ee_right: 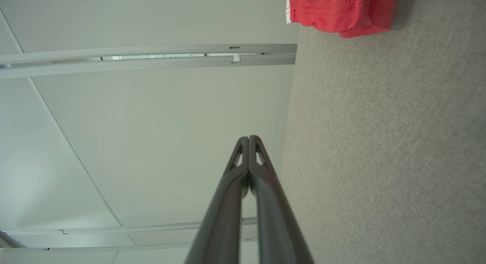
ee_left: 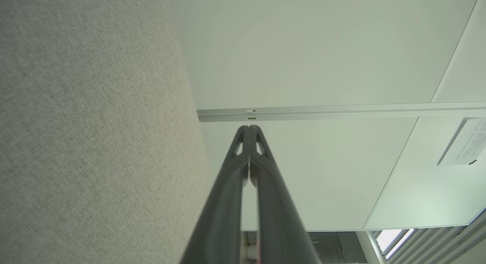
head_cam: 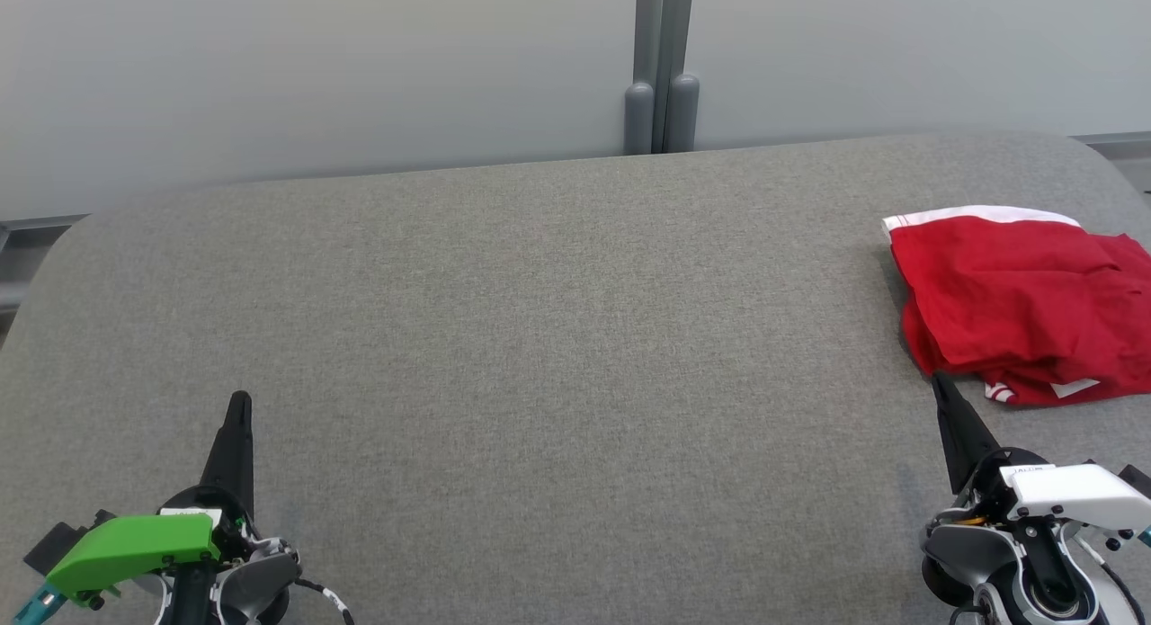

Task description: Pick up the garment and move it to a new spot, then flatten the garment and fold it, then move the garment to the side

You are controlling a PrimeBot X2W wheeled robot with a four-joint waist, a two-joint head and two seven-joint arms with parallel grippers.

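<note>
A broad grey tabletop (head_cam: 539,337), felt-like and matte, is laid out ahead. The garment (head_cam: 1016,301), soft red cloth with a white band, is bunched at its right side, just ahead of the right hand (head_cam: 938,384), which is pinched shut and empty. The left hand (head_cam: 239,402), likewise closed, is parked well apart, so the right arm is judged nearer.

The red garment (head_cam: 1016,301) was cut off by the right edge of the head view and by the top edge of the right wrist view. The print on the wall notice (ee_left: 464,141) was too small to be read.
</note>
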